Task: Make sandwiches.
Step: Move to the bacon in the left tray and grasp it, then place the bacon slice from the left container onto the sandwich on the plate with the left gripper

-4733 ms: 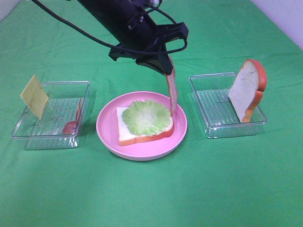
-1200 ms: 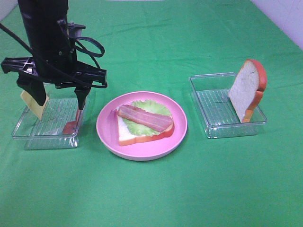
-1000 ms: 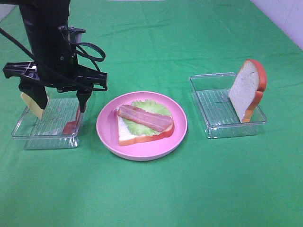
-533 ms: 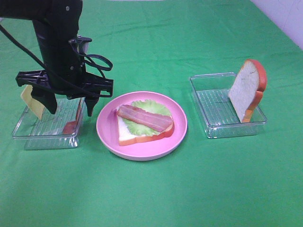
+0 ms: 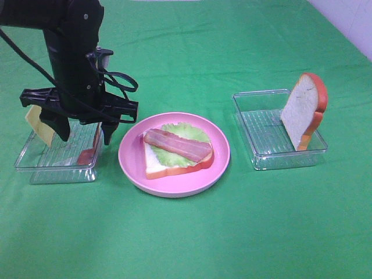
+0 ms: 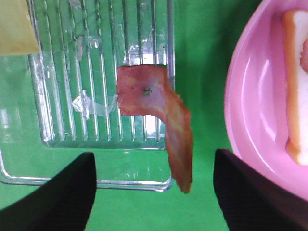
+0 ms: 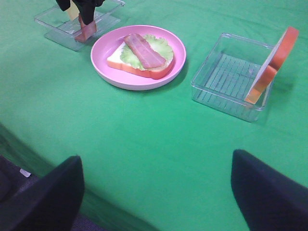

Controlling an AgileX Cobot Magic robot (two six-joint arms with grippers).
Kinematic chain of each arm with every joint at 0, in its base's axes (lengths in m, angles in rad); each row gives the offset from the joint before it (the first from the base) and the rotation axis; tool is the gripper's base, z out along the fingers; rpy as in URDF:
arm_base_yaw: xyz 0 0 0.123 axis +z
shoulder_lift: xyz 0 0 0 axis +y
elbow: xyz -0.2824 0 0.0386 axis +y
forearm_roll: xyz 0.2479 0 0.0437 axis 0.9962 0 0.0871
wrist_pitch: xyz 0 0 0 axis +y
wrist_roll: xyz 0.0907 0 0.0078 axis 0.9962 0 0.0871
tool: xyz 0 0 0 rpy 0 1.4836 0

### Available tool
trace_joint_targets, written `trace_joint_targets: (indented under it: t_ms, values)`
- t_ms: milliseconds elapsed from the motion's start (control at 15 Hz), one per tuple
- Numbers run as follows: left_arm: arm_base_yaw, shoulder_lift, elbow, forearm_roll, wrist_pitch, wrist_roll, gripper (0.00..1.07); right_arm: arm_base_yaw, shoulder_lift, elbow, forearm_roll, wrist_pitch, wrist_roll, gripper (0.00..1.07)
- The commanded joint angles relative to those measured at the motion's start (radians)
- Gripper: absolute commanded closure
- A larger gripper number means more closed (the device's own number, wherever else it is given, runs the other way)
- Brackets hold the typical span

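Observation:
The open sandwich sits on the pink plate: a bread slice, pale green lettuce and a bacon strip on top. My left gripper is open and empty, low over the left clear tray. A second bacon strip lies there, draped over the tray's edge, between my spread fingers. The yellow cheese leans in that tray's far corner. The second bread slice stands in the right tray. My right gripper is open and empty, high above the front of the table.
Green cloth covers the table. The plate's rim lies close beside the left tray. The right tray holds only the upright bread. The table's front edge shows in the right wrist view.
My left gripper laid the bacon strip on the lettuce, swung left to the left tray, and in the last second sank lower over the second strip. Its jaws stay open.

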Motion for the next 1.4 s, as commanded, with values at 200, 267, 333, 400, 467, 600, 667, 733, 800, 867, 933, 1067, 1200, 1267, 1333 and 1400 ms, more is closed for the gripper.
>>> trace_joint_targets:
  t_ms: [200,267,333,400,467,600,667,733,800,867,933,1067,1200,1267,1333,1400]
  values:
    - [-0.002,0.007,0.006,0.003,-0.001,-0.008,0.53,-0.002,-0.023,0.003,0.004,-0.006,-0.006,0.31]
    - [-0.002,0.007,0.006,0.003,-0.004,-0.008,0.62,-0.002,-0.023,0.003,0.004,-0.006,-0.006,0.31]
    - [-0.002,0.007,0.006,0.003,-0.004,-0.008,0.67,-0.002,-0.023,0.003,0.004,-0.006,-0.006,0.31]
    - [-0.002,0.007,0.006,0.003,-0.006,-0.008,0.74,-0.002,-0.023,0.003,0.004,-0.006,-0.006,0.31]
    - [-0.002,0.007,0.006,0.003,-0.006,-0.007,0.80,-0.002,-0.023,0.003,0.004,-0.006,-0.006,0.31]
    - [-0.002,0.007,0.006,0.009,-0.008,-0.004,0.92,-0.002,-0.023,0.003,0.004,-0.006,-0.006,0.31]
    - [-0.002,0.007,0.006,0.013,-0.008,-0.004,0.99,-0.002,-0.023,0.003,0.004,-0.006,-0.006,0.31]
    - [-0.002,0.007,0.006,0.015,-0.008,-0.004,1.03,-0.002,-0.023,0.003,0.004,-0.006,-0.006,0.31]
    - [-0.002,0.007,0.006,0.018,-0.008,-0.002,1.07,-0.002,-0.023,0.003,0.004,-0.006,-0.006,0.31]
    - [-0.002,0.007,0.006,0.021,-0.008,-0.001,1.07,-0.002,-0.023,0.003,0.004,-0.006,-0.006,0.31]
    - [-0.002,0.007,0.006,0.021,-0.008,0.007,1.07,-0.002,-0.023,0.003,0.004,-0.006,-0.006,0.31]
    - [-0.003,0.007,-0.008,0.001,0.006,0.042,1.07,-0.002,-0.023,0.003,0.004,-0.006,-0.006,0.31]
    - [-0.004,0.006,-0.056,-0.053,0.035,0.087,1.07,-0.002,-0.023,0.003,0.004,-0.006,-0.006,0.31]
    - [-0.004,0.006,-0.070,-0.065,0.044,0.100,1.07,-0.002,-0.023,0.003,0.004,-0.006,-0.006,0.31]
    - [-0.004,0.006,-0.111,-0.083,0.072,0.122,1.07,-0.002,-0.023,0.003,0.004,-0.006,-0.006,0.31]
    - [-0.006,0.006,-0.195,-0.087,0.126,0.151,1.07,-0.002,-0.023,0.003,0.004,-0.006,-0.006,0.31]
